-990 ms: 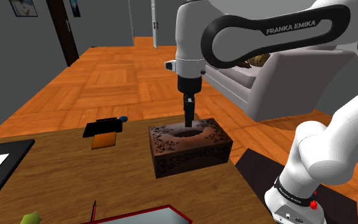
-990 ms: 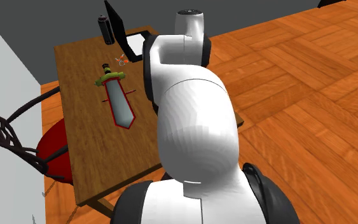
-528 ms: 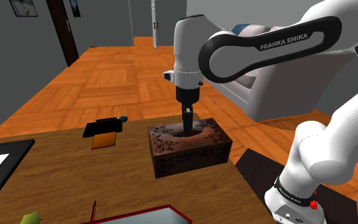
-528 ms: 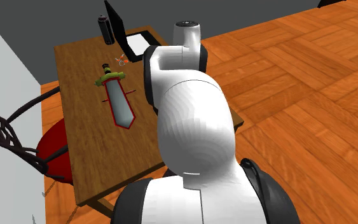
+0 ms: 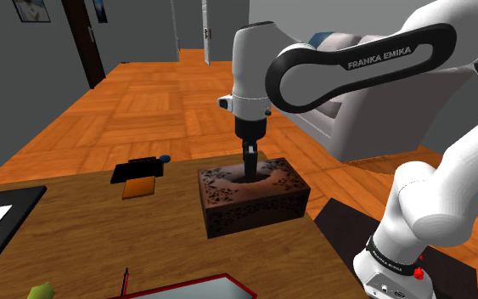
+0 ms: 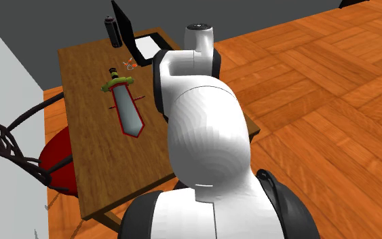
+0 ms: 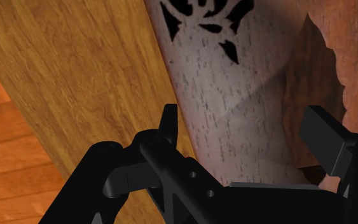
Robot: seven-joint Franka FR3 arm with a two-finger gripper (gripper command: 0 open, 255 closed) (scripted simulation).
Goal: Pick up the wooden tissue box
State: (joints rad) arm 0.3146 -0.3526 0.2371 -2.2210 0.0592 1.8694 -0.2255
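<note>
The dark carved wooden tissue box (image 5: 254, 202) is seen on the table (image 5: 75, 234), toward the shoulder view's right (near the far edge). The hand (image 5: 250, 172) is poised at its top, unclenched, fingers (image 7: 168, 122) astride the pierced strip beside the opening.

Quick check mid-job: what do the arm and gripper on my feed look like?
White rounded arm with dark joints; a black band on one link reads FRANKA EMIKA in white. The gripper is all black, with two slim fingers.

White arm (image 5: 449, 183), black gripper (image 5: 250, 172)
</note>
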